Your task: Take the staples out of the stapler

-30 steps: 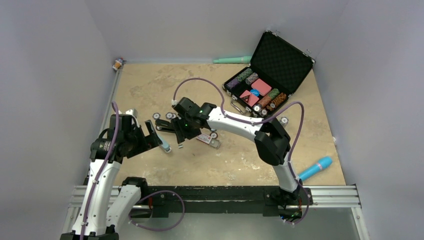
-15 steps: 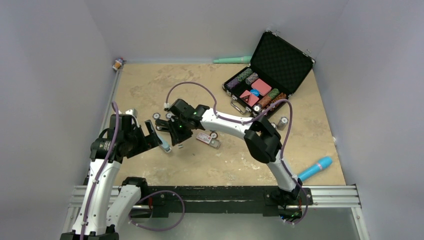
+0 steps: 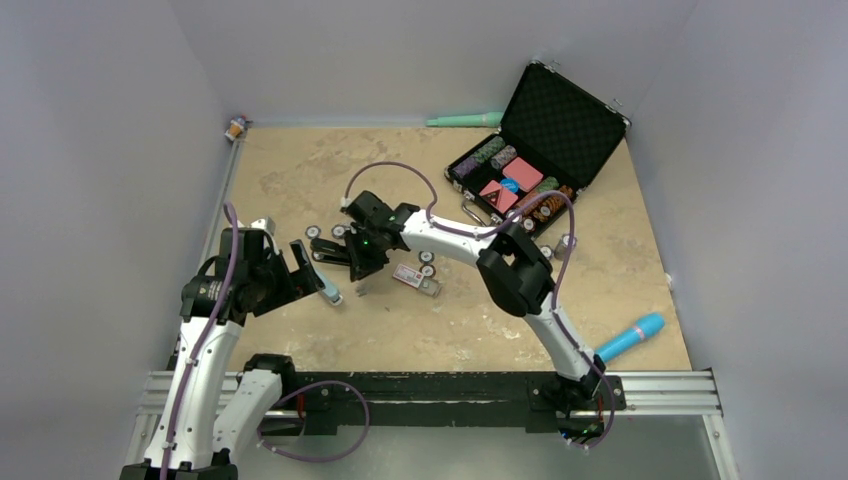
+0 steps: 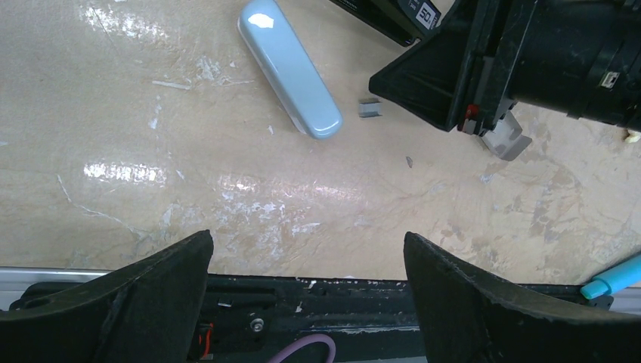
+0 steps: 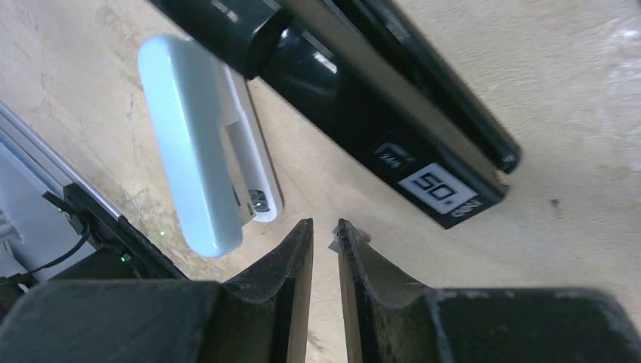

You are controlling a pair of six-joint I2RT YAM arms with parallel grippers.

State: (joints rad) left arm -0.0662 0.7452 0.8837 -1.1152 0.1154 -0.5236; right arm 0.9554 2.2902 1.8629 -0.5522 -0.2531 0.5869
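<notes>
Your right gripper (image 5: 323, 227) stood at a narrow slit, low centre in its own view; whether it pinched anything, I could not tell; your left gripper (image 4: 304, 246) hung wide, holding nothing. The staples (image 4: 370, 109) lay on the table, upper centre of the left wrist view, just beside the blue stapler (image 5: 363, 91); they looked light, thin and brittle, best pinched gently across the long sides.

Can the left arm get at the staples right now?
Probably not cleanly. The staples lie on bare table ahead of the open left gripper, but the right gripper already crowds them.
</notes>
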